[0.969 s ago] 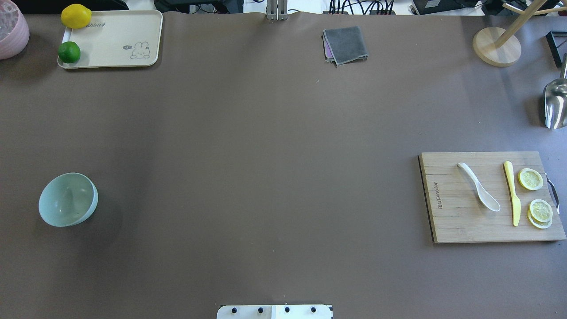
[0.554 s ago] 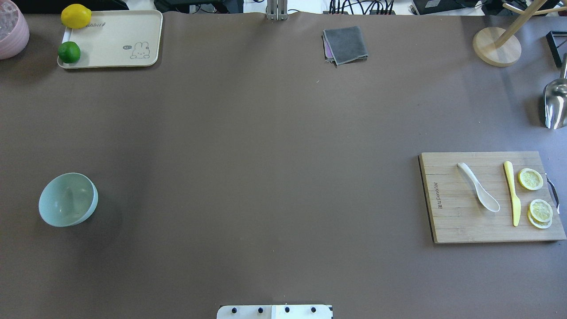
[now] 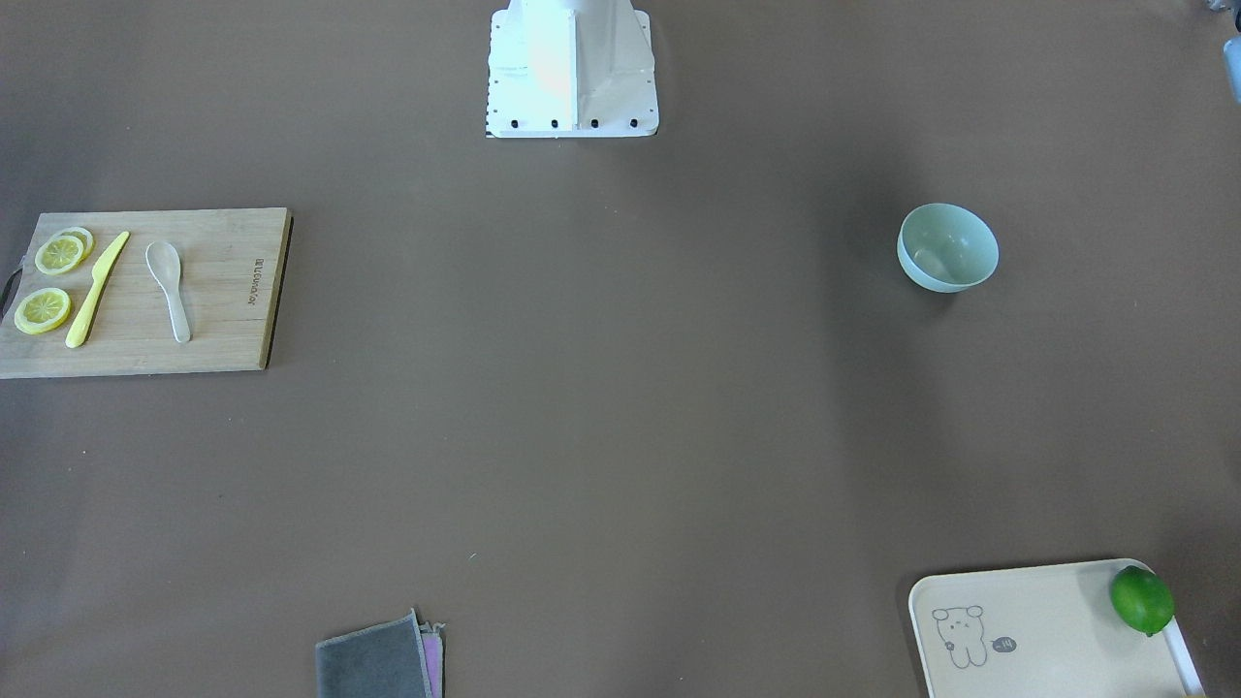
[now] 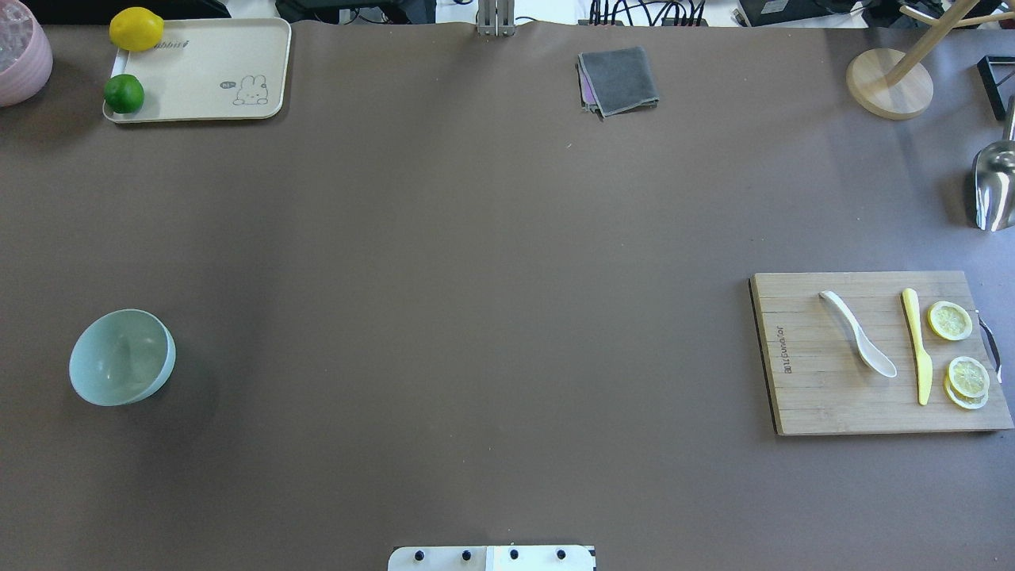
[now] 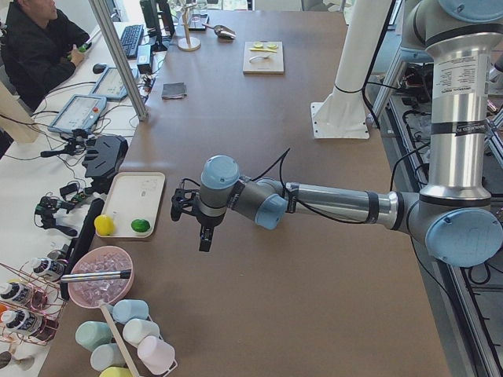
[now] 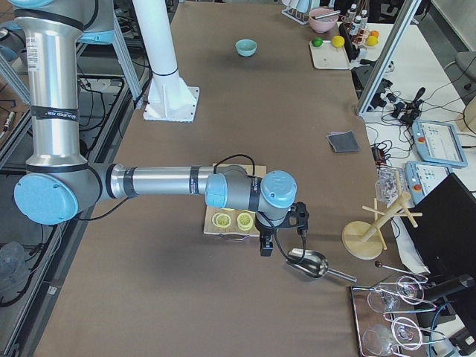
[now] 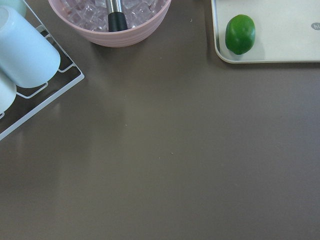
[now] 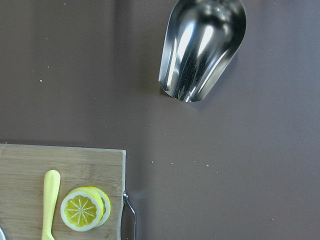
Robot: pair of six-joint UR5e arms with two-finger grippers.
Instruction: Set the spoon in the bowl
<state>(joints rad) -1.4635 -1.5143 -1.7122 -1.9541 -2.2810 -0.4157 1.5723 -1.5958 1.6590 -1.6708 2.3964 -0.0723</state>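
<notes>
The white spoon (image 4: 860,343) lies on a wooden cutting board (image 4: 809,396) at the right, scoop toward the robot; it also shows in the front view (image 3: 170,286). The mint-green bowl (image 4: 121,357) stands empty at the left, far from the spoon, and shows in the front view (image 3: 946,247). My left gripper (image 5: 196,220) shows only in the exterior left view, high above the table near the tray. My right gripper (image 6: 279,242) shows only in the exterior right view, above the board's outer end. Both are open.
A yellow knife (image 4: 917,345) and lemon slices (image 4: 950,320) share the board. A metal scoop (image 8: 202,45) lies beyond it. A cream tray (image 4: 206,71) holds a lime (image 4: 124,93) and a lemon (image 4: 136,28). A grey cloth (image 4: 618,79) lies at the back.
</notes>
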